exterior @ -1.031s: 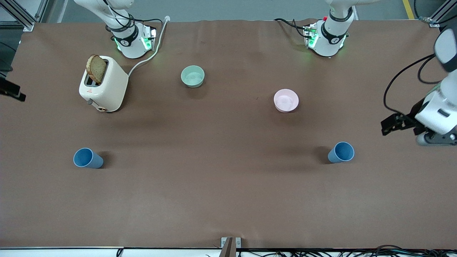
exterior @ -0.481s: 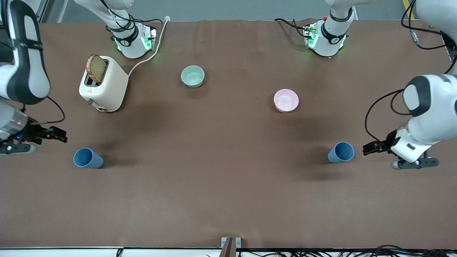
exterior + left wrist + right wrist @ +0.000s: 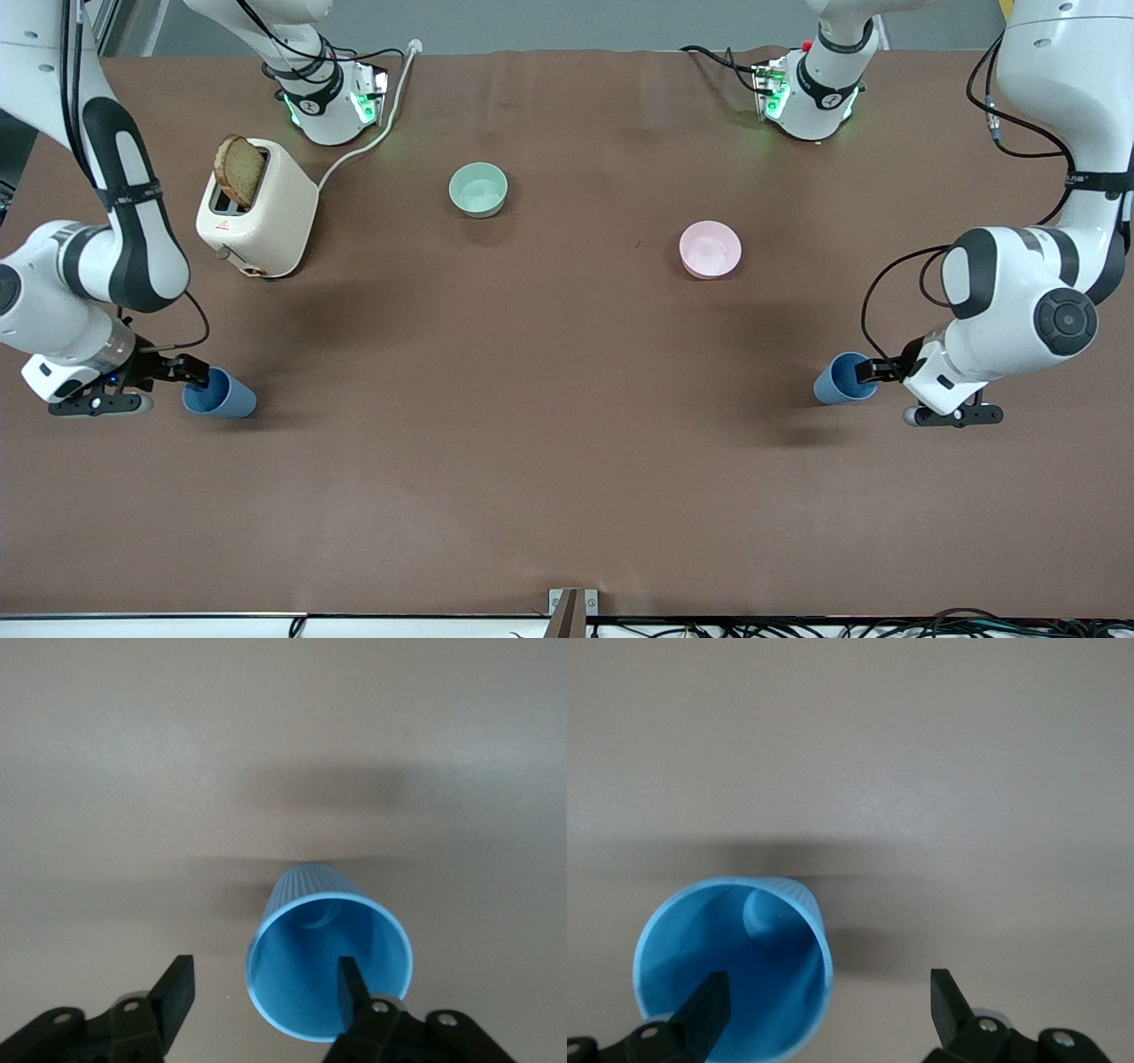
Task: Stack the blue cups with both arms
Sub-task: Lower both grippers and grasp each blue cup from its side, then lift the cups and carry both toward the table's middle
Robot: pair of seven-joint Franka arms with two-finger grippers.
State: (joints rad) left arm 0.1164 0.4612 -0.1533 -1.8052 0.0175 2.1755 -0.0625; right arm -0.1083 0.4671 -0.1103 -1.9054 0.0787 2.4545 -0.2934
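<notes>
Two blue cups stand upright on the brown table. One blue cup [image 3: 837, 383] is toward the left arm's end, the other blue cup [image 3: 223, 398] toward the right arm's end. My left gripper [image 3: 868, 371] is open at its cup's rim. In the left wrist view [image 3: 264, 992] one finger [image 3: 351, 988] is over the cup's mouth [image 3: 310, 966] and the other is outside the wall. My right gripper [image 3: 195, 379] is open at the other cup's rim. In the right wrist view [image 3: 826, 1001] one finger [image 3: 709, 1001] is over the cup's mouth [image 3: 744, 966] and the other is outside.
A cream toaster [image 3: 261, 221] with a slice of bread stands near the right arm's base, with its white cord [image 3: 359, 149]. A mint-green bowl [image 3: 478, 189] and a pink bowl [image 3: 710, 249] sit farther from the front camera than the cups.
Both arms have swung in from the table's ends and come down to the cups. Each open gripper now straddles a cup's rim. The cups have not moved.
</notes>
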